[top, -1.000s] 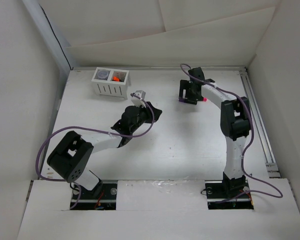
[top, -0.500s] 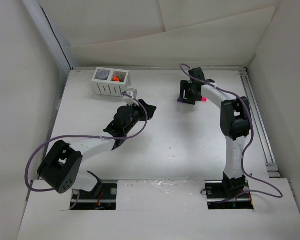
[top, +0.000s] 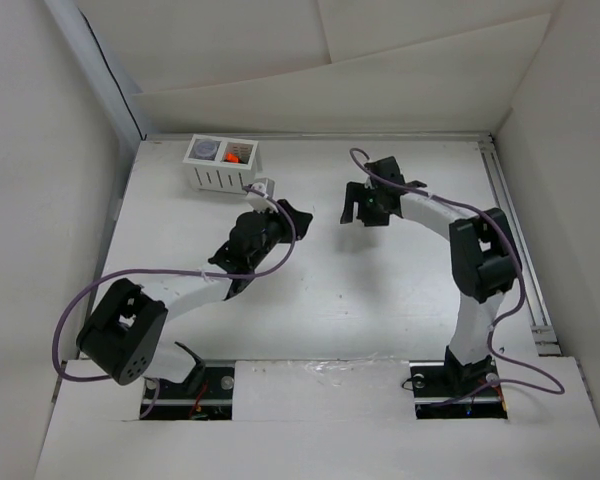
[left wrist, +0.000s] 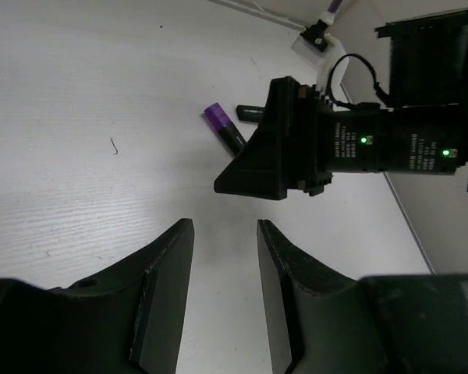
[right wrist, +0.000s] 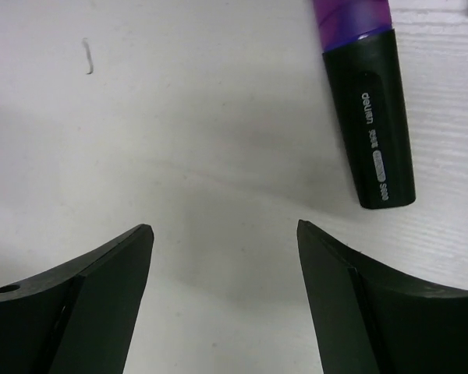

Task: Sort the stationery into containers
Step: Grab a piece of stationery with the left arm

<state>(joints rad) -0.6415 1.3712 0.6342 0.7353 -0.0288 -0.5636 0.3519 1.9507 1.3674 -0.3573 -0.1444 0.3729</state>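
Observation:
The white two-compartment organiser (top: 220, 176) stands at the back left. Its left compartment holds a round pale piece (top: 207, 149) and its right one an orange piece (top: 233, 156). A black highlighter with a purple cap (right wrist: 369, 125) lies on the table, just ahead and to the right of my right gripper (right wrist: 223, 227), which is open and empty. The highlighter also shows in the left wrist view (left wrist: 223, 128), beside the right gripper (left wrist: 257, 167). In the top view it is hidden under the right gripper (top: 352, 207). My left gripper (left wrist: 225, 226) is open, empty, right of the organiser (top: 298, 217).
A second small dark item (left wrist: 249, 113) lies just behind the highlighter. A loose staple (right wrist: 87, 56) lies on the table left of it. A metal rail (top: 520, 240) runs along the right edge. White walls close in the back and both sides.
My right gripper has swung left and nearer, covering the purple and pink bits seen in the top view. My left gripper moved back-left a second ago and is moving now.

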